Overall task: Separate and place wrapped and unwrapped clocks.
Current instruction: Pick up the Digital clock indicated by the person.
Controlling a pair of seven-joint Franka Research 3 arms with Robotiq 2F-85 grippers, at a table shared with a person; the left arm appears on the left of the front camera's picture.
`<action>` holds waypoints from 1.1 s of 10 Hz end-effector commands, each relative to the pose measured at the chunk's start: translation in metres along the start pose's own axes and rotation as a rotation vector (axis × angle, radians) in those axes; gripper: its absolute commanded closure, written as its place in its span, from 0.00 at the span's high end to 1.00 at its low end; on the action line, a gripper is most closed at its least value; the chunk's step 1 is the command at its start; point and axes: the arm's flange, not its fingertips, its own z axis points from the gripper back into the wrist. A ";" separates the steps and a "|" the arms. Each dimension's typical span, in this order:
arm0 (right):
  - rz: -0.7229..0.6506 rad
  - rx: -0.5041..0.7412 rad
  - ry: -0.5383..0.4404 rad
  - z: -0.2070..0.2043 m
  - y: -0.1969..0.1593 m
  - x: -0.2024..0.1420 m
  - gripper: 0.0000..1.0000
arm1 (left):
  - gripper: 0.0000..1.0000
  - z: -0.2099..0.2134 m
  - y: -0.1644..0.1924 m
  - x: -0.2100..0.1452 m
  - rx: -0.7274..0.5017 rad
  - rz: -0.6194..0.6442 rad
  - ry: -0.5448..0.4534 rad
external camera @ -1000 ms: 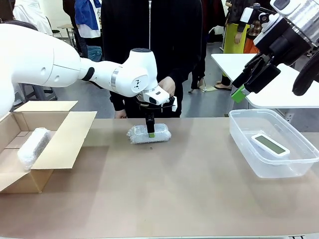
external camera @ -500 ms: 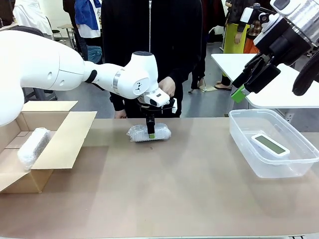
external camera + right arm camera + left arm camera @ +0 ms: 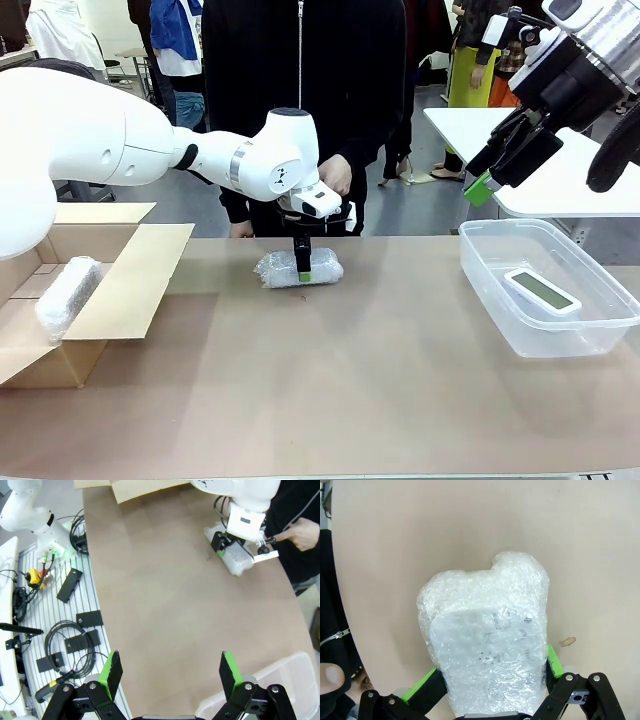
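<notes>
Little has shifted since the earlier frames: only the left arm's upper links have swung slightly, while its gripper stays down on the same bundle.

Front view: the left gripper (image 3: pixel 303 262) points straight down at the bench's (image 3: pixel 350 380) far middle, its fingers set on either side of a bubble-wrapped bundle (image 3: pixel 298 268) lying flat there. A person (image 3: pixel 300 100) in black stands just behind it, one hand (image 3: pixel 336 175) near the wrist. At the left, an open cardboard box (image 3: pixel 110 290) holds the second bundle (image 3: pixel 66 295). At the right, a clear plastic tub (image 3: pixel 545 285) holds the bare clock (image 3: pixel 541 290), screen up. The right gripper (image 3: pixel 490 175) hangs high above the tub, well clear of everything, jaws spread wide.

Left wrist view: the bundle (image 3: pixel 487 642) sits between the green pads (image 3: pixel 420 692), which press against its two long sides; the gripper (image 3: pixel 487 680) is closed on it. A pale rectangular shape shows faintly through the wrap. The bundle rests on the bench (image 3: pixel 420 540).

Right wrist view: the right gripper (image 3: pixel 170 672) is wide open with nothing between its fingers, looking down on bare bench (image 3: pixel 175 605). Farther off, the left gripper (image 3: pixel 227 547) clasps the bundle (image 3: pixel 235 560), the person's hand (image 3: pixel 300 532) just beside it. A corner of the tub (image 3: pixel 280 680) shows at lower right.
</notes>
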 end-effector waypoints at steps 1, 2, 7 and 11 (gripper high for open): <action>0.006 0.012 -0.014 -0.001 -0.001 0.000 1.00 | 1.00 -0.003 0.008 0.006 -0.056 -0.009 0.027; 0.006 0.012 -0.014 -0.001 -0.001 0.000 1.00 | 0.81 0.001 0.007 0.007 -0.055 0.000 0.025; 0.006 0.012 -0.014 -0.001 -0.001 0.000 1.00 | 0.58 0.015 0.003 0.007 -0.059 0.009 0.011; 0.006 0.012 -0.014 -0.001 -0.001 0.000 1.00 | 0.06 0.053 -0.012 -0.001 -0.029 0.041 -0.029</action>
